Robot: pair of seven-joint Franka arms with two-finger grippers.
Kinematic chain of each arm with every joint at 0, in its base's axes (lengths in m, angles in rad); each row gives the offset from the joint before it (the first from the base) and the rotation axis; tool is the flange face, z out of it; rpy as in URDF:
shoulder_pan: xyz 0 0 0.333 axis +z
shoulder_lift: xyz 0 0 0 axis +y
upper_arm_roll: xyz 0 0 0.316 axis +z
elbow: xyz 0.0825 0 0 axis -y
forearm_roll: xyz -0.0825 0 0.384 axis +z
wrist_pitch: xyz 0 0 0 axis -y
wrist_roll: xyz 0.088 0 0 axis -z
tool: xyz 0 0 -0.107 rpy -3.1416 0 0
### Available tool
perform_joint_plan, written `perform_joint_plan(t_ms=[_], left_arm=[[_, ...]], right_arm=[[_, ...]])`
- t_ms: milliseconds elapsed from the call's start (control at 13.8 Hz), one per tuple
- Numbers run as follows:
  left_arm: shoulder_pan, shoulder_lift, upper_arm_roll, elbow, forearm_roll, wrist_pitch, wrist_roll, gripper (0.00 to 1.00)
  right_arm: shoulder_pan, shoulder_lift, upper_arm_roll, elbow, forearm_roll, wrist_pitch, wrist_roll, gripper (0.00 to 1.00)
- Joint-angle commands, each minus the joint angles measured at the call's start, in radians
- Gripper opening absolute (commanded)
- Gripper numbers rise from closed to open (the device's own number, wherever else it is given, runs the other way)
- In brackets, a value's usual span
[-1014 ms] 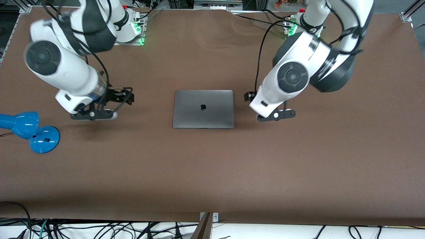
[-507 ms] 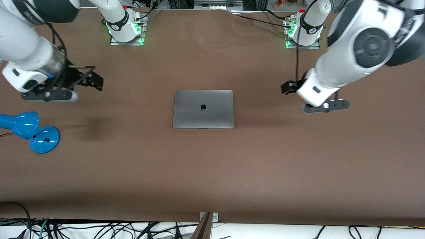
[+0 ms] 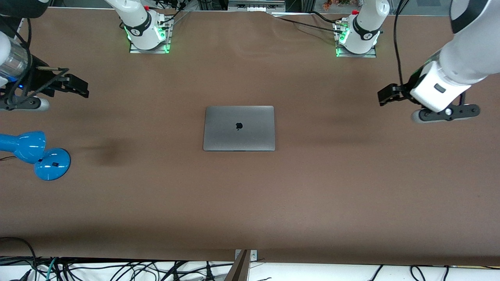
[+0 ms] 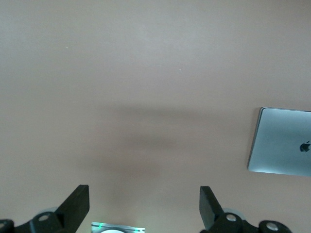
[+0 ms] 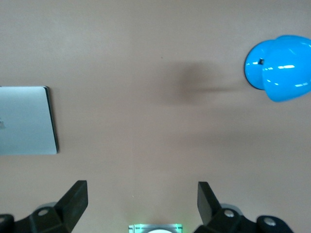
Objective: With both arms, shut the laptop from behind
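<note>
Left wrist view: left pincer point(image 4: 141, 206), fingers point(image 4: 77, 201) spread wide, nothing between them, raised over bare brown worktop point(image 4: 146, 73) toward the left arm's end. Front view shows the same pincer point(image 3: 387, 96) at the tip of the white left arm point(image 3: 461, 66), well apart from the laptop.

Right wrist view: right pincer point(image 5: 142, 201), fingers point(image 5: 206, 196) likewise wide apart and holding nothing, raised over bare worktop toward the right arm's end. Front view places this pincer point(image 3: 76, 86) at the tip of the right arm point(image 3: 11, 58), which is largely cut off by the edge of the view.

Laptop point(image 3: 239, 128): slim grey metal, lid fully down, dark logo facing up. Lies flat near the middle of the worktop, between the two arm bases and nearer the front camera than either. Untouched by either pincer. One edge also visible in each wrist view point(image 4: 284, 148) point(image 5: 26, 121).

Blue desk lamp point(image 3: 33, 152): round base and shade, resting on the worktop at the right arm's end, nearer the front camera than the right pincer; also seen in the right wrist view point(image 5: 279, 68).

Cables point(image 3: 117, 269): a black tangle below the worktop's near edge.
</note>
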Motion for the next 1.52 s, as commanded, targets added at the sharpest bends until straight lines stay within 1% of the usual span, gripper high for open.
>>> perform_joint_plan(t_ms=[0,72,217,290,362,507,652,796,869,1086,1448], left_arm=[[-0.088,-0.072,0.126,-0.074,0.011,0.022,0.105,1.0],[-0.094,-0.109,0.151,-0.132,-0.006,0.057,0.129,1.0],[-0.092,-0.227,0.173,-0.305,-0.026,0.161,0.191,1.0],[-0.091,-0.246,0.177,-0.333,-0.026,0.169,0.219,1.0],[-0.088,-0.246,0.182,-0.332,-0.026,0.163,0.231,1.0],[-0.088,-0.241,0.226,-0.306,-0.02,0.142,0.315,1.0],[-0.088,-0.223,0.246,-0.277,-0.013,0.111,0.362,1.0],[-0.089,-0.188,0.246,-0.209,-0.012,0.056,0.35,1.0],[-0.091,-0.181,0.248,-0.192,-0.012,0.053,0.35,1.0],[-0.105,-0.181,0.239,-0.187,-0.01,0.057,0.321,1.0],[-0.102,-0.167,0.237,-0.187,-0.007,0.054,0.319,1.0]], right_arm=[[-0.037,-0.048,0.007,-0.013,-0.002,-0.04,-0.044,1.0],[-0.042,-0.051,0.0,-0.014,-0.002,-0.048,-0.059,1.0],[-0.042,-0.066,-0.013,-0.024,-0.002,-0.063,-0.079,1.0],[-0.042,-0.068,-0.021,-0.025,-0.002,-0.066,-0.085,1.0],[-0.042,-0.068,-0.033,-0.025,-0.002,-0.065,-0.109,1.0],[-0.042,-0.066,-0.056,-0.031,0.0,-0.057,-0.183,1.0],[-0.042,-0.065,-0.059,-0.036,0.0,-0.059,-0.182,1.0],[-0.042,-0.06,-0.059,-0.054,0.0,-0.057,-0.182,1.0],[-0.042,-0.056,-0.059,-0.06,0.0,-0.053,-0.18,1.0],[-0.042,-0.045,-0.055,-0.068,0.001,-0.042,-0.142,1.0],[-0.042,-0.045,-0.052,-0.07,0.059,-0.027,-0.151,1.0]])
